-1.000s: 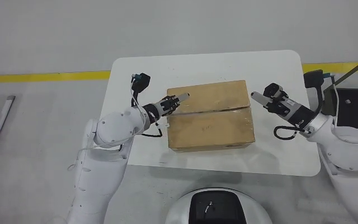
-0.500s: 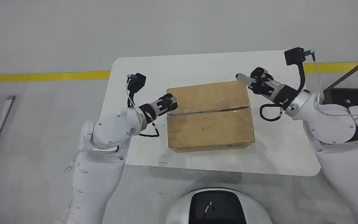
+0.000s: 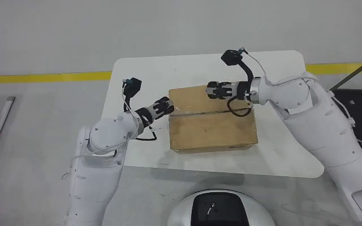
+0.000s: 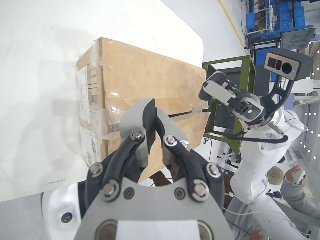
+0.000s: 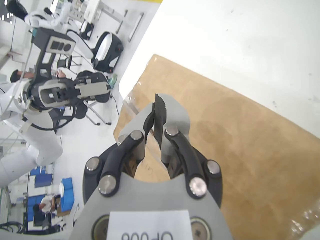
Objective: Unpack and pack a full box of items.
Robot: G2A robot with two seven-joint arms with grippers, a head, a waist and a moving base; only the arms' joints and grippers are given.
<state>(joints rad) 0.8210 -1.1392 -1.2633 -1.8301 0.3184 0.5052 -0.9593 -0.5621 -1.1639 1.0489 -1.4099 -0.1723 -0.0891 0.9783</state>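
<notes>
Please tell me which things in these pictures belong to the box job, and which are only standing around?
Part of the job:
- closed, taped cardboard box
- left gripper, at the box's end
- right gripper, over the box top
- white table

Just around:
- yellow floor line
- grey bar on the floor
</notes>
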